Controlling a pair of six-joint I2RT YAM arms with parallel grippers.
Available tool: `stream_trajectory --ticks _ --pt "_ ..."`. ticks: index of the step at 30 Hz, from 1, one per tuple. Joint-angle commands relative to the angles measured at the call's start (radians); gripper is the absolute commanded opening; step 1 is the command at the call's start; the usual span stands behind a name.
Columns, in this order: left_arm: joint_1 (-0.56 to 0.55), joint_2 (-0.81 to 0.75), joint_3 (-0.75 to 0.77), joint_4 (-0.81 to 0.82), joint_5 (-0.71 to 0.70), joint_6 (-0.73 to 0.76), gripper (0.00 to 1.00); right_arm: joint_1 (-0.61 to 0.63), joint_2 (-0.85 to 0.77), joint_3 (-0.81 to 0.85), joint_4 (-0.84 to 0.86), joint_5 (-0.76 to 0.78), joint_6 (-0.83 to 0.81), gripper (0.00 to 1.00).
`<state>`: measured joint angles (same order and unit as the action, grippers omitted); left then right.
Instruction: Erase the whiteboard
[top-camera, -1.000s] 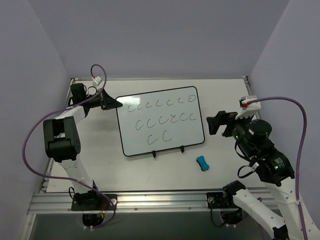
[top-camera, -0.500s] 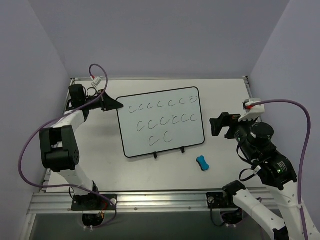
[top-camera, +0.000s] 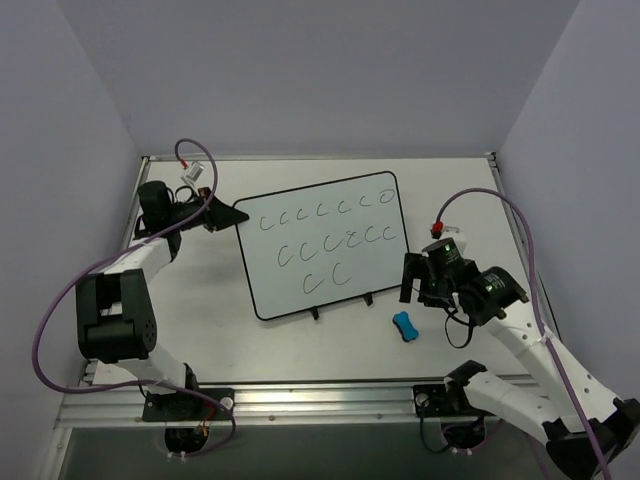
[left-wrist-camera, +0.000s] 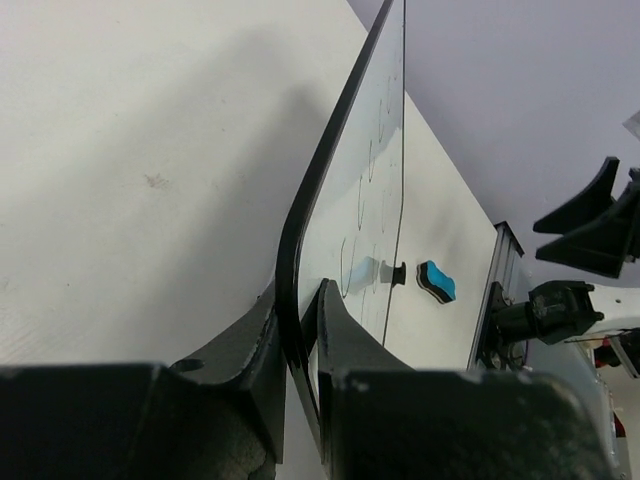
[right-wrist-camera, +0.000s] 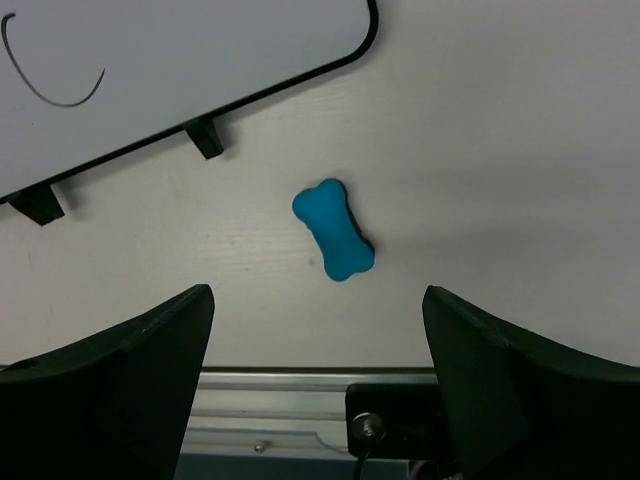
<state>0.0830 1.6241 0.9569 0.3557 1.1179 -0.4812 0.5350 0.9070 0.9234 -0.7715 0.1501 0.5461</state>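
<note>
The whiteboard (top-camera: 325, 245) is tilted up off the table, black-framed, with several black "c" marks and two small feet on its near edge. My left gripper (top-camera: 235, 213) is shut on the board's far left corner; in the left wrist view the frame (left-wrist-camera: 300, 215) sits pinched between the fingers. The blue bone-shaped eraser (top-camera: 405, 326) lies on the table in front of the board's right end. My right gripper (top-camera: 415, 285) is open, pointing down just above and behind the eraser (right-wrist-camera: 333, 229), which lies ahead of the wide-spread jaws. The eraser also shows in the left wrist view (left-wrist-camera: 436, 281).
The table's front metal rail (top-camera: 320, 398) runs along the near edge, also under the right gripper (right-wrist-camera: 300, 385). Grey walls close in the left, right and back. The board's feet (right-wrist-camera: 205, 138) lie close to the eraser.
My right arm has swung left and down from the table's right side to hover over the eraser. The left gripper stays on the board's corner; the board has shifted slightly.
</note>
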Motion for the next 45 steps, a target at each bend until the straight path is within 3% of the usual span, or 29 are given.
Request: stream_trajectory --ticks 1,3,9,11,13,19,25,39,45 --pt "-0.058 -0.058 -0.029 0.066 -0.243 0.23 0.02 0.081 0.005 -0.012 -0.143 -0.013 0.127 0.8" --pt "-0.068 -0.069 -0.04 0.066 -0.28 0.236 0.02 0.167 0.086 -0.032 -0.186 0.023 0.164 0.72" --pt "-0.072 -0.078 -0.047 0.103 -0.294 0.213 0.02 0.275 0.239 -0.055 -0.074 0.065 0.219 0.76" --pt "-0.072 -0.087 -0.052 0.104 -0.314 0.216 0.02 0.27 0.294 -0.086 -0.013 0.03 0.172 0.78" --pt "-0.107 -0.111 -0.063 0.085 -0.361 0.23 0.02 0.191 0.357 -0.115 0.021 0.014 0.137 0.77" --pt "-0.138 -0.181 -0.095 0.062 -0.466 0.274 0.02 0.085 0.454 -0.097 0.037 0.003 0.078 0.75" --pt "-0.141 -0.155 -0.113 0.095 -0.489 0.247 0.02 0.105 0.51 -0.149 0.133 -0.049 0.101 0.72" --pt "-0.155 -0.22 -0.158 0.071 -0.533 0.308 0.02 0.106 0.567 -0.141 0.167 -0.06 0.092 0.7" --pt "-0.172 -0.219 -0.152 0.052 -0.544 0.329 0.02 0.108 0.52 -0.132 0.121 0.04 0.161 0.69"
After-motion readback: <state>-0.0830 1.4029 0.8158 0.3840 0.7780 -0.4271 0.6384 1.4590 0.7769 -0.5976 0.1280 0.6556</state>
